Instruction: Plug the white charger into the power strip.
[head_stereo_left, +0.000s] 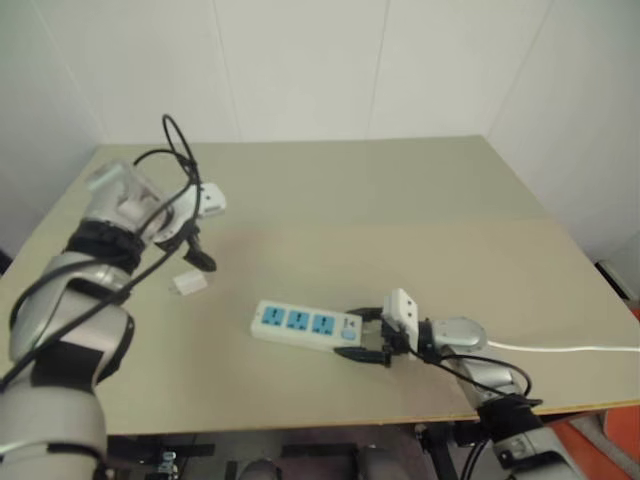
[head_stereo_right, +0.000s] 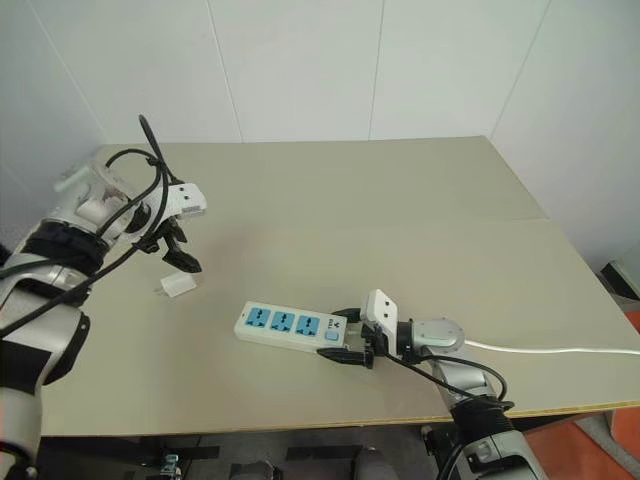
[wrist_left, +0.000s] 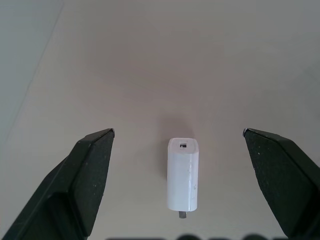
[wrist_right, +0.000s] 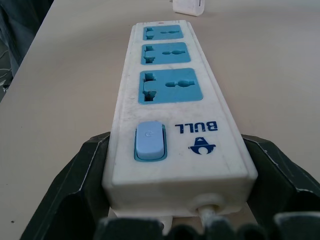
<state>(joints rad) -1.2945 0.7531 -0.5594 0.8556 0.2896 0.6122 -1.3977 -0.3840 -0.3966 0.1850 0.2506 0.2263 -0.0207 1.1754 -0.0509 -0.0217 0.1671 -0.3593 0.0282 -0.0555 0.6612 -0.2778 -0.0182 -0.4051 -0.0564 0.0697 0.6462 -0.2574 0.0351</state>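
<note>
left hand: mine, hovering over the white charger, pointing steeply down at it, fingers spread wide, grasping nothing
white charger: lying on its side on the surface, left part, free of both hands; in my left wrist view it sits in the gap between the two fingers, touching neither; one short metal prong shows at one end, a small square port at the other
right hand: mine, low over the surface, pointing sideways toward my left, clenched on the switch end of the power strip, one black finger on each long side
power strip: flat on the surface, near the front edge, roughly centre; three blue socket faces up, all free; blue switch and printed logo at the end I hold
cable: thin, white, runs off toward the right edge of the surface from the gripped end of the strip
charger vs strip: well apart; charger lies to the left and a bit farther back than the strip's far end
surface: pale beige tabletop, white walls behind
</note>
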